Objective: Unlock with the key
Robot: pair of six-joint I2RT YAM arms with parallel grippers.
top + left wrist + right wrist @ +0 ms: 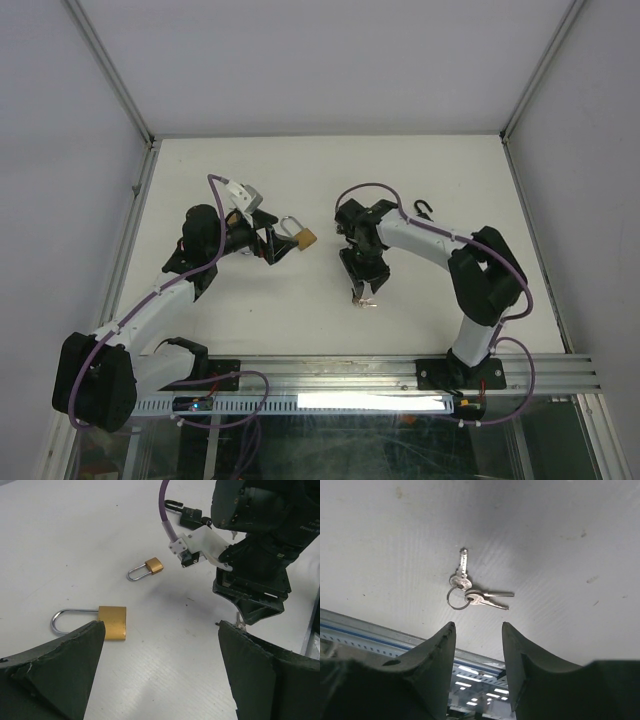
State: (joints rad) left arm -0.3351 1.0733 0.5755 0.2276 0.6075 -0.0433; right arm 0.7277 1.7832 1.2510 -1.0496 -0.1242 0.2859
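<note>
Item one, keys point(470, 592): small ringed bunch, flat on the table point(560, 540) just ahead of your right gripper point(478, 627), jaws parted, empty. Likely light, thin, slippery; pinch one bow. Item two, nearer padlock point(112, 622): brass, probably dense, rigid, before your left gripper point(161, 627), spread wide; clamp its body.

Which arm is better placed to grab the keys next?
Right. The right gripper hangs open over the keys; the left gripper, also open, is over by the large gold padlock.
</note>
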